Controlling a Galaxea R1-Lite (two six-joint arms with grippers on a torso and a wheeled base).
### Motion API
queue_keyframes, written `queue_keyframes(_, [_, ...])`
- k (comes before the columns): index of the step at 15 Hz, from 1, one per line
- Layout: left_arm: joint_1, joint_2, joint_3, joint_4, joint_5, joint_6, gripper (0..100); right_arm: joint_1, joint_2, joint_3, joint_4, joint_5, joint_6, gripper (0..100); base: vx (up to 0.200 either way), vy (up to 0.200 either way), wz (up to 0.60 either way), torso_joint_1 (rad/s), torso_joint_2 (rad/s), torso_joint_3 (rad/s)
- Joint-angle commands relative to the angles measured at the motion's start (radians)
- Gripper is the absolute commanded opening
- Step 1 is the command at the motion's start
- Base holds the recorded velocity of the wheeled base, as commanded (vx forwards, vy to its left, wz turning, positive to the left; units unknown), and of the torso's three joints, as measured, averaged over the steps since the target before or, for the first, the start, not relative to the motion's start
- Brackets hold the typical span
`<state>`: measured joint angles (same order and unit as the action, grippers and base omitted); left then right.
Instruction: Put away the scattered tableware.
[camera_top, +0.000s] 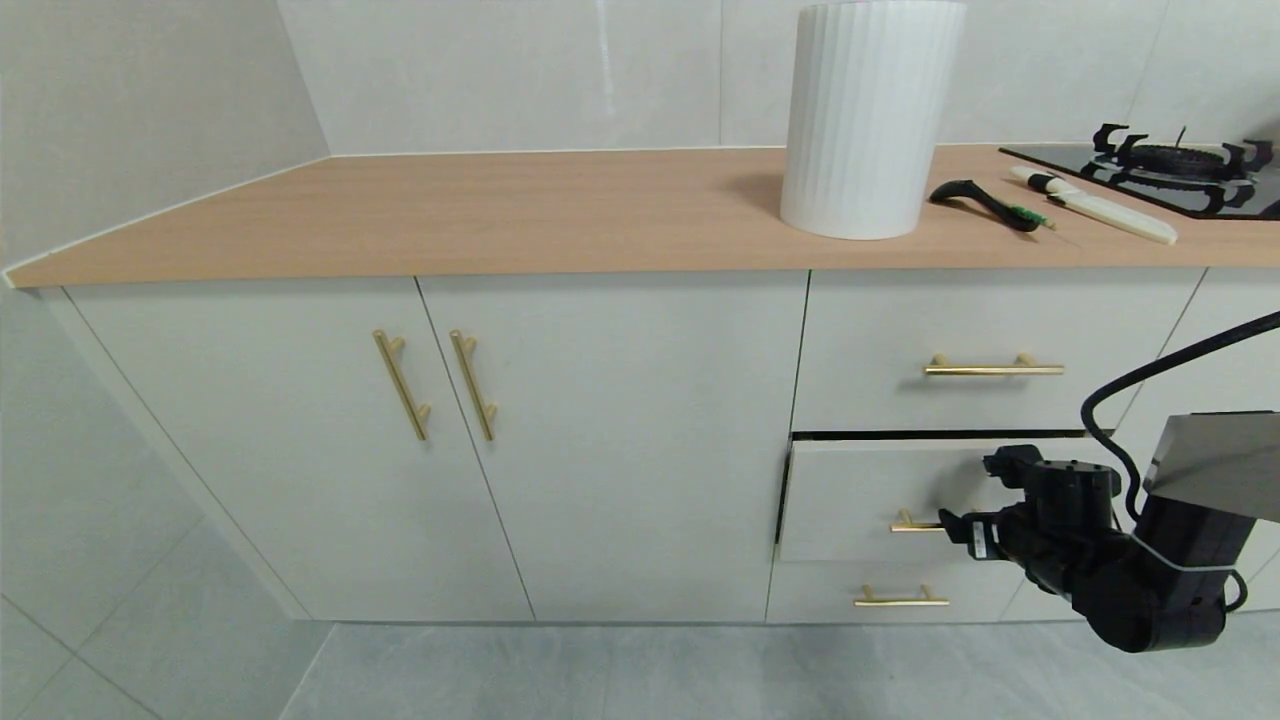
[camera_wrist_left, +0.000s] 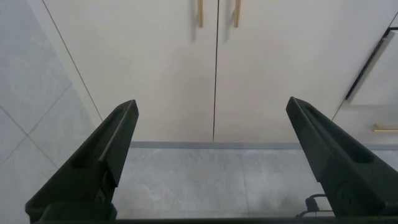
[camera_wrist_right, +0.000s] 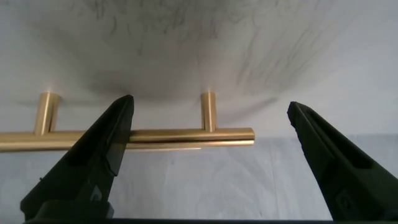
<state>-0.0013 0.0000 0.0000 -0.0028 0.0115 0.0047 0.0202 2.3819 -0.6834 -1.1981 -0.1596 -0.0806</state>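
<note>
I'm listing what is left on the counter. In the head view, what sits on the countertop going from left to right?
First the white ribbed container → black-handled utensil with a green tip → white knife → gas burner.

The surface (camera_top: 500, 210) is a wood-grain worktop running along a tiled wall into a corner at its left end. Items resting directly on it, all toward the right end:

- White ribbed cylindrical container (camera_top: 865, 120), upright, just back from the front edge.
- Black-handled utensil (camera_top: 985, 203) with a green section near its tip, lying flat just beside the container.
- White knife (camera_top: 1095, 205), lying flat, near the utensil and apart from it.
- Black glass gas hob (camera_top: 1170, 170) with a burner grate, at the far right.
</note>
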Motion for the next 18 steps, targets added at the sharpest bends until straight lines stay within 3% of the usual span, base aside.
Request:
queue_keyframes(1, [0.001,0.002,0.000,0.000,0.001,0.000,100,0.001,-0.165,0.122,0.012,0.017,-0.007,100,0.000,0.000,0.00,0.000,0.00,0.000])
queue_keyframes(2, [0.001,0.002,0.000,0.000,0.001,0.000,100,0.001,-0.247,0.154,0.054,0.040,-0.008,100,0.000,0.000,0.00,0.000,0.00,0.000])
queue_keyframes(5, [0.000,0.002,0.000,0.000,0.001,0.000,100,0.050,-0.570,0.157,0.348,0.077,-0.004,100,0.000,0.000,0.00,0.000,0.00,0.000])
queue_keyframes(8, [0.000,0.002,0.000,0.000,0.001,0.000,100,0.113,-0.782,0.076,0.635,0.100,0.005,100,0.000,0.000,0.00,0.000,0.00,0.000])
queue_keyframes(10, [0.000,0.002,0.000,0.000,0.001,0.000,100,0.121,-0.791,0.007,0.703,0.101,0.032,100,0.000,0.000,0.00,0.000,0.00,0.000])
queue_keyframes(18, [0.000,0.002,0.000,0.000,0.001,0.000,100,0.149,-0.532,-0.116,0.684,0.092,0.105,100,0.000,0.000,0.00,0.000,0.00,0.000])
